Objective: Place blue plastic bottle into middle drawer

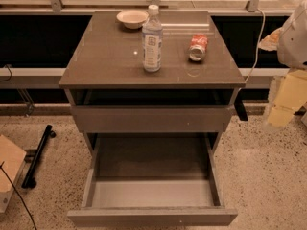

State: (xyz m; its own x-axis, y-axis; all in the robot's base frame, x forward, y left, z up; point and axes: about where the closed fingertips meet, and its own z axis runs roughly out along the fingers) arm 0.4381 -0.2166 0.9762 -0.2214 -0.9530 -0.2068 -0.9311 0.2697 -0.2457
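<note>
The blue plastic bottle stands upright on the cabinet top, near its middle. It is clear, with a white cap and a pale blue-and-white label. The middle drawer is pulled wide open below, with a low front lip and a paler grey floor; nothing lies in it. My gripper hangs at the right edge of the view, beside the cabinet's right side. It is well apart from the bottle and higher than the top, and it holds nothing that I can see.
A red soda can lies on its side right of the bottle. A pale bowl sits at the back of the top. A drawer with a taller plain front is above the open one. A black bar and a cardboard piece lie on the floor at left.
</note>
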